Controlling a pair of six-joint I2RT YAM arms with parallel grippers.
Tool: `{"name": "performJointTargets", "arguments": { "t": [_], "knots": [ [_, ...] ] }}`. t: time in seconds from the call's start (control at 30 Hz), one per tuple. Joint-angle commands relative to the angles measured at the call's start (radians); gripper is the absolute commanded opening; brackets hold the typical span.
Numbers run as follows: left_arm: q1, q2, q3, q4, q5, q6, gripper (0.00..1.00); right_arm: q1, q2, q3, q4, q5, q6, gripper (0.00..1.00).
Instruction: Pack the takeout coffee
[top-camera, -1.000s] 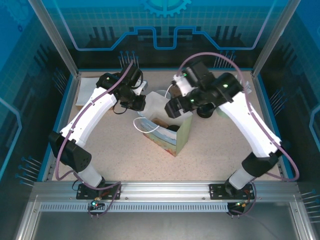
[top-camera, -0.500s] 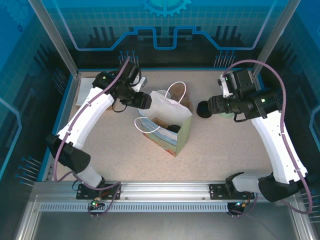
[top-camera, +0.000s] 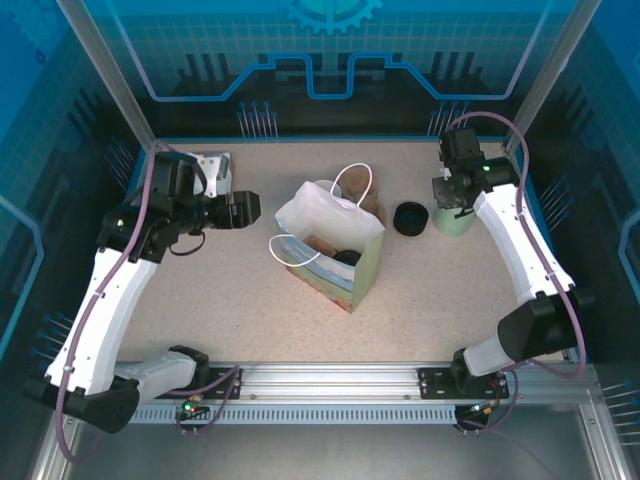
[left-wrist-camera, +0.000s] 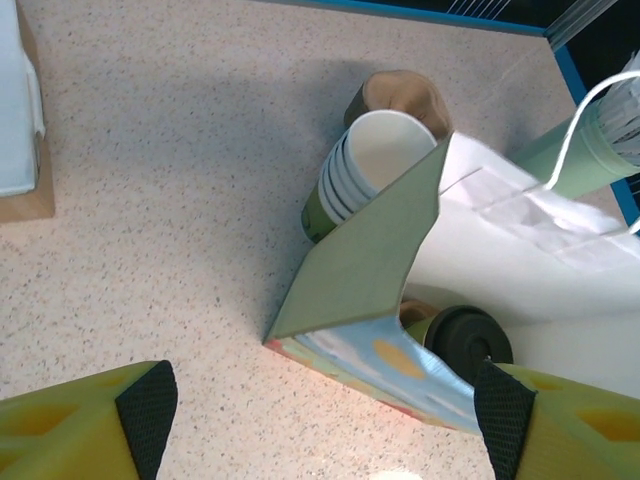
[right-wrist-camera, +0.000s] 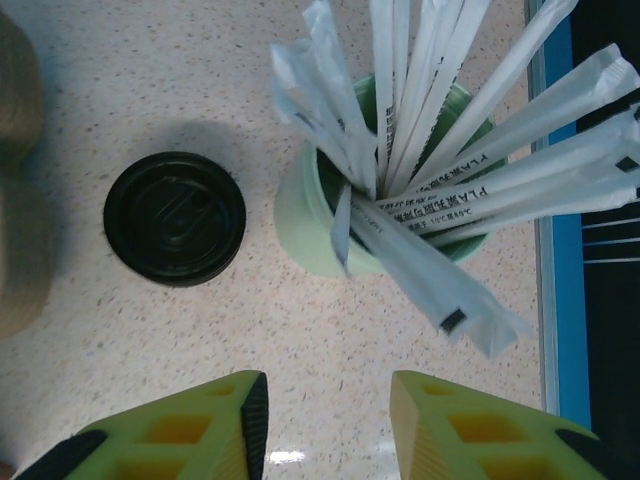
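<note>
A paper bag (top-camera: 335, 245) (left-wrist-camera: 365, 250) with white handles stands open mid-table. Inside it the takeout coffee (left-wrist-camera: 462, 340) (top-camera: 346, 258), a green cup under a black lid, sits next to brown pulp. My left gripper (top-camera: 248, 208) (left-wrist-camera: 325, 420) is open, left of the bag and apart from it, with nothing between its pads. My right gripper (top-camera: 452, 195) (right-wrist-camera: 328, 425) hovers at the back right over the pale green cup of wrapped straws (right-wrist-camera: 385, 215) (top-camera: 455, 220). Its jaws are partly open and hold nothing.
A loose black lid (top-camera: 410, 218) (right-wrist-camera: 175, 218) lies between the bag and the straw cup. A stack of green cups (left-wrist-camera: 365, 170) and brown pulp carriers (left-wrist-camera: 400, 92) stand behind the bag. A white pad on cardboard (left-wrist-camera: 18, 130) sits at the back left. The blue table edge (right-wrist-camera: 558, 250) is close to the straws.
My left arm pulled back left from the bag and its jaws opened. My right arm swung from the bag to the back right over the straw cup, jaws narrowing.
</note>
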Motion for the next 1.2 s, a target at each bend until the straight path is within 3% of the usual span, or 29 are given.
{"name": "performJointTargets", "arguments": {
  "t": [0.0,0.33,0.63,0.77,1.17],
  "knots": [
    [0.01,-0.035,-0.055,0.031,0.018,-0.028,0.82,-0.033,0.028,-0.017,0.108,0.011,-0.028,0.38],
    [0.012,-0.054,-0.088,0.028,0.007,-0.043,0.82,-0.084,0.128,-0.011,0.151,-0.042,-0.033,0.32],
    [0.012,-0.045,-0.086,0.028,0.008,-0.043,0.82,-0.085,0.143,-0.008,0.149,-0.048,-0.034,0.16],
    [0.012,-0.042,-0.087,0.029,0.007,-0.041,0.82,-0.085,0.122,0.002,0.122,-0.039,-0.039,0.1],
    [0.012,-0.023,-0.082,0.045,0.013,-0.038,0.82,-0.061,-0.109,0.032,-0.066,-0.028,0.0,0.08]
  ]
}}
